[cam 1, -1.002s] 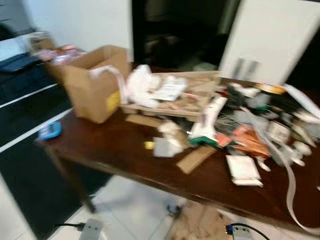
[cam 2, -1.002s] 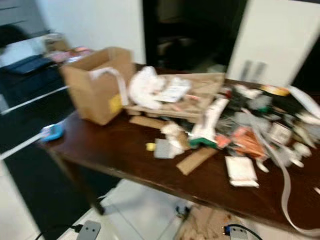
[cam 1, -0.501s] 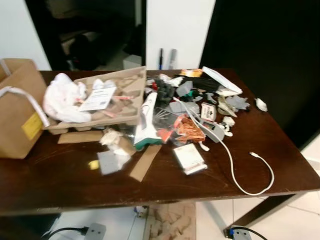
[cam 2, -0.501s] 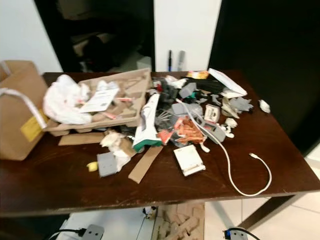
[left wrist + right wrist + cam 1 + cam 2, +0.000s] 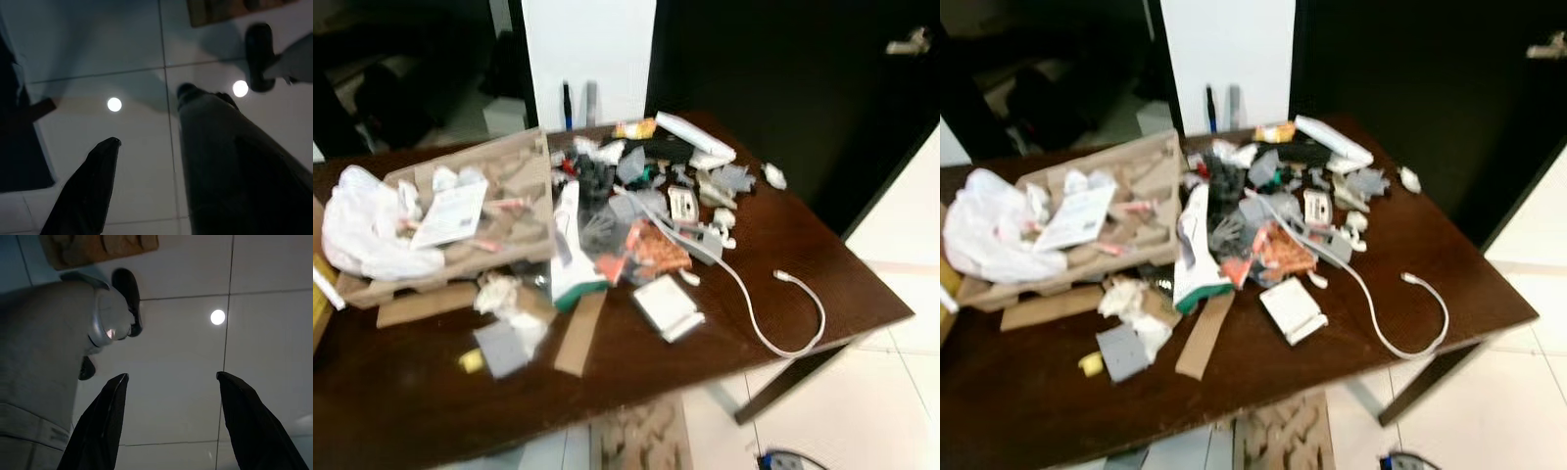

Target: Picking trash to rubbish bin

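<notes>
A dark brown wooden counter (image 5: 783,245) carries a loose heap of trash, somewhat blurred in the head views. On its left side lies a moulded brown cardboard pulp tray (image 5: 499,211) with a crumpled white plastic bag (image 5: 362,235) on its left end and a white printed leaflet (image 5: 450,212) on top. Near the tray's front edge sit a crumpled off-white paper wad (image 5: 499,292), a grey square scrap (image 5: 499,348), a small yellow bit (image 5: 471,361) and a flat brown cardboard strip (image 5: 578,333). At the centre a white-and-green carton (image 5: 566,250) lies flat, with orange crumpled wrapping (image 5: 651,250) and what may be grey plastic pieces (image 5: 636,166) to its right and beyond. A white flat packet (image 5: 666,308) rests nearer, and a white cable (image 5: 773,318) curls towards the right edge. The left tool (image 5: 146,117) and the right tool (image 5: 171,375) both hang over pale floor tiles (image 5: 274,269), each with fingers spread apart and nothing between them.
</notes>
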Available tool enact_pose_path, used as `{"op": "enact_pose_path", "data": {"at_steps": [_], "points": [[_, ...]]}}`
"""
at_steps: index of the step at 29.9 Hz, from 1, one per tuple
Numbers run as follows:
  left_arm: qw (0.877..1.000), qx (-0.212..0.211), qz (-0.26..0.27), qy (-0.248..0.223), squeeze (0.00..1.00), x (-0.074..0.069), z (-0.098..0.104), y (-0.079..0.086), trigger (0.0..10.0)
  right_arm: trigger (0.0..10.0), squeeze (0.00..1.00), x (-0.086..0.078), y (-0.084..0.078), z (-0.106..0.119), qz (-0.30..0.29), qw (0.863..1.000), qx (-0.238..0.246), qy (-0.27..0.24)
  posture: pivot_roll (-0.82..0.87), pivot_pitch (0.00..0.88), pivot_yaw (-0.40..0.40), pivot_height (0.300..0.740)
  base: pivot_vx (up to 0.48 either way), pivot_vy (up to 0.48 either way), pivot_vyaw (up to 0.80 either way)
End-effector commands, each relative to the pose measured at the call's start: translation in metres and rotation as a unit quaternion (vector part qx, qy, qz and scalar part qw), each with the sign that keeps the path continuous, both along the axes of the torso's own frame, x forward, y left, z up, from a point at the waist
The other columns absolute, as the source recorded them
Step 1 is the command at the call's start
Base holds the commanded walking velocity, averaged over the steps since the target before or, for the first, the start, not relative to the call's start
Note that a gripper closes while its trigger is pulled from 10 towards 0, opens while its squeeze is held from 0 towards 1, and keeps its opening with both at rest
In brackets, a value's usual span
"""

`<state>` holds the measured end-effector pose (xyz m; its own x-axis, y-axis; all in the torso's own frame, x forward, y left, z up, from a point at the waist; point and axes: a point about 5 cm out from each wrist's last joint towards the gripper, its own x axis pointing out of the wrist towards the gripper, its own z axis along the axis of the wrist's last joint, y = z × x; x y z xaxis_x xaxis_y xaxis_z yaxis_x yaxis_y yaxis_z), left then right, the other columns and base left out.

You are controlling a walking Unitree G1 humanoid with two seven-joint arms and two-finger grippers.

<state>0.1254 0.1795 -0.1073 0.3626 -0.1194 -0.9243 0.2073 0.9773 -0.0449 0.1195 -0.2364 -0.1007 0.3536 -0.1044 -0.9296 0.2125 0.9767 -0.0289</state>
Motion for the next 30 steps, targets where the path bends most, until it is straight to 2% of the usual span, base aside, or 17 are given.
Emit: {"op": "enact_pose_path", "data": {"at_steps": [1,8,22,30], "points": [[1.000,0.001,-0.003,0.023,0.00,-0.012,-0.003,0.002,10.0,10.0,0.00,-0.003,-0.002,0.000,-0.004,1.000,0.001,0.001,0.01,0.084,0.018,0.740,0.000,-0.240,0.00],[1.000,-0.001,0.005,0.027,0.00,-0.014,-0.004,0.004,10.0,10.0,0.00,-0.003,-0.002,0.000,0.001,1.000,0.000,0.002,0.01,0.080,0.015,0.740,0.000,-0.477,0.00],[0.999,0.007,0.013,0.043,0.00,-0.018,-0.005,0.003,10.0,10.0,0.00,0.000,-0.002,0.001,0.011,1.000,-0.002,0.000,0.01,0.065,0.022,0.740,0.000,0.000,0.00],[0.998,0.004,0.027,0.050,0.00,-0.021,-0.007,0.001,10.0,10.0,0.00,0.006,-0.017,0.006,-0.006,0.999,-0.034,-0.014,0.01,0.074,0.021,0.740,-0.349,-0.330,0.00]]}}
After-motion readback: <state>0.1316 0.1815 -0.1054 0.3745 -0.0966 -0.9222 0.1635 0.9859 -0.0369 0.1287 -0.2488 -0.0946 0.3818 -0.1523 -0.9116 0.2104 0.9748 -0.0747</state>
